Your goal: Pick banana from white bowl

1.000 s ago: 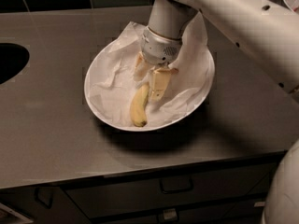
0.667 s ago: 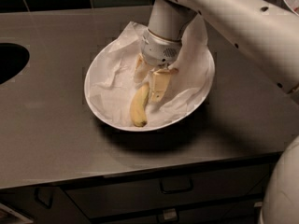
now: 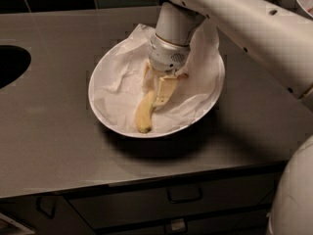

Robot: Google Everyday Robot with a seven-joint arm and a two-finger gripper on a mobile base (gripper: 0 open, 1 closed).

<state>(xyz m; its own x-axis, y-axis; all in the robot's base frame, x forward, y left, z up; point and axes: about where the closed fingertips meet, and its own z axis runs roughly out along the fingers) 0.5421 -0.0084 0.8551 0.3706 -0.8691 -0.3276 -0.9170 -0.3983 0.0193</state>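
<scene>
We see the banana [image 3: 143, 115] lying in the white bowl [image 3: 94, 104], on crumpled paper [image 3: 120, 80]. Its top end is under the gripper [image 3: 155, 92], which is down inside the bowl, right on that end. We cannot tell if it is pinching the banana. The bowl sits on a gray counter [image 3: 54, 131].
</scene>
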